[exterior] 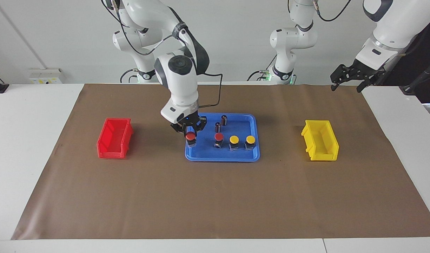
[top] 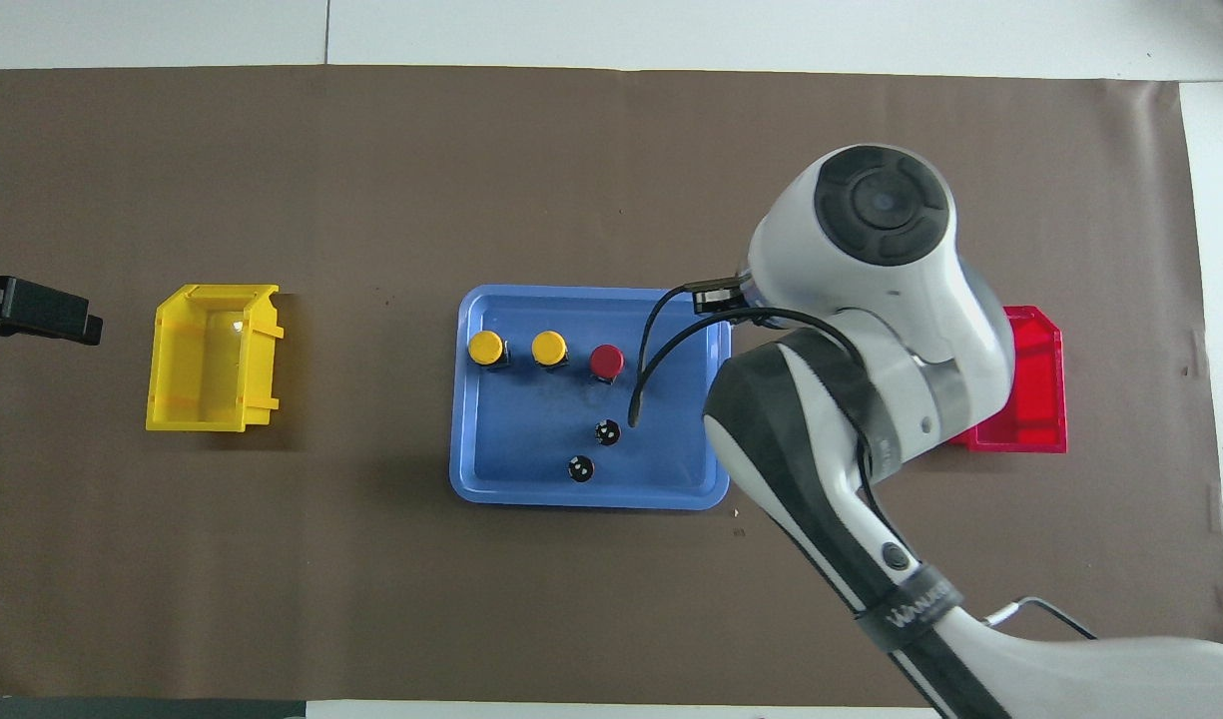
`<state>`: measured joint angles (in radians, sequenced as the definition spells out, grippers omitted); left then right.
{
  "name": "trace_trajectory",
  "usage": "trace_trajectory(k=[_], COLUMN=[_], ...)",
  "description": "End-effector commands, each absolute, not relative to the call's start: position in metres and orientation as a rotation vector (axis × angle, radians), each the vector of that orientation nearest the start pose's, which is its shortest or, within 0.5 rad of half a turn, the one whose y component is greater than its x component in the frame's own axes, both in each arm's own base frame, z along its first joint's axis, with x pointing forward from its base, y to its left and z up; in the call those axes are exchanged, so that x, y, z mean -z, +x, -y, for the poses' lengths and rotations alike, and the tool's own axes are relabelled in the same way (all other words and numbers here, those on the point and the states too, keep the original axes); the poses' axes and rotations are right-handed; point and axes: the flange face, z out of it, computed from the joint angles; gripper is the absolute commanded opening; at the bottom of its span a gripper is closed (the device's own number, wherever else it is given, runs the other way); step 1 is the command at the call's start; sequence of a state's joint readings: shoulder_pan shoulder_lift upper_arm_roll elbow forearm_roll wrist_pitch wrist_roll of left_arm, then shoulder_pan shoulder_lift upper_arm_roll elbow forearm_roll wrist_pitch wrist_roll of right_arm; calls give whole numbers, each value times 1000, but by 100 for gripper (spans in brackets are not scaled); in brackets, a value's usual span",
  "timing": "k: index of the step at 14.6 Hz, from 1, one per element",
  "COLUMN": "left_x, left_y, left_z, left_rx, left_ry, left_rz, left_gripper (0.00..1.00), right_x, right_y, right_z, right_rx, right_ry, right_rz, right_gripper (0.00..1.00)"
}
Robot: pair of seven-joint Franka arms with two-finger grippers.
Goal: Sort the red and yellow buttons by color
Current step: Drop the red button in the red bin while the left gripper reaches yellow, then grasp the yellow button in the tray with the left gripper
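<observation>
A blue tray [exterior: 251, 121] at mid-table holds all but one of the buttons. My right gripper [exterior: 190, 135] is over the tray's end toward the red bin, its fingers closed around the cap of one red button [exterior: 190, 136], which is lifted off the tray. My arm hides that button in the overhead view. In the tray in a row are the other red button [exterior: 218, 136] [top: 606, 360] and two yellow buttons [exterior: 234, 139] [exterior: 250, 139] [top: 486, 347] [top: 549, 347]. My left gripper [exterior: 355, 79] waits open and raised past the yellow bin, near the mat's side edge.
A red bin [exterior: 113, 137] [top: 1030, 399] sits toward the right arm's end and a yellow bin [exterior: 320, 140] [top: 212, 357] toward the left arm's end. Two small dark cylinders [exterior: 224, 119] [exterior: 217, 127] stand in the tray, nearer to the robots than the buttons.
</observation>
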<state>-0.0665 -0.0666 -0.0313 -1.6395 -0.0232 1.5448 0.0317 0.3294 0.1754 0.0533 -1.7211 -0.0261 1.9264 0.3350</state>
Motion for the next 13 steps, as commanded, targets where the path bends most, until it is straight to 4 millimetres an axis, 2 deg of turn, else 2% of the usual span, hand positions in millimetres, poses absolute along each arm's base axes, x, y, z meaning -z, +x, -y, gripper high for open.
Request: trace_trajectory(k=[1, 2, 4, 5, 6, 7, 9, 12, 13], left_x=[-584, -564, -530, -514, -487, -467, -428, -396, -389], left_y=[513, 512, 512, 511, 513, 516, 523, 525, 520], left_z=[152, 175, 211, 232, 258, 273, 287, 295, 300], left_rx=[67, 84, 91, 76, 52, 49, 27, 37, 34], left_ry=[-3158, -3164, -3179, -3180, -3180, -3179, -3176, -3182, -3182], left_rz=[-77, -64, -102, -89, -66, -56, -70, -51, -55], left_gripper=[100, 100, 100, 100, 100, 100, 100, 100, 100], right_x=[-531, -534, -513, -503, -495, -487, -473, -454, -446], right_y=[541, 527, 503, 496, 489, 485, 479, 479, 480], right_z=[-126, -85, 6, 31, 40, 40, 42, 45, 45], right_rx=[-16, -38, -80, -61, -38, -27, 15, 24, 40], right_ry=[-3151, -3125, -3061, -3053, -3056, -3060, -3067, -3070, -3073], right_rz=[129, 155, 225, 249, 261, 258, 286, 338, 340], right_gripper=[16, 16, 16, 16, 16, 16, 16, 16, 16])
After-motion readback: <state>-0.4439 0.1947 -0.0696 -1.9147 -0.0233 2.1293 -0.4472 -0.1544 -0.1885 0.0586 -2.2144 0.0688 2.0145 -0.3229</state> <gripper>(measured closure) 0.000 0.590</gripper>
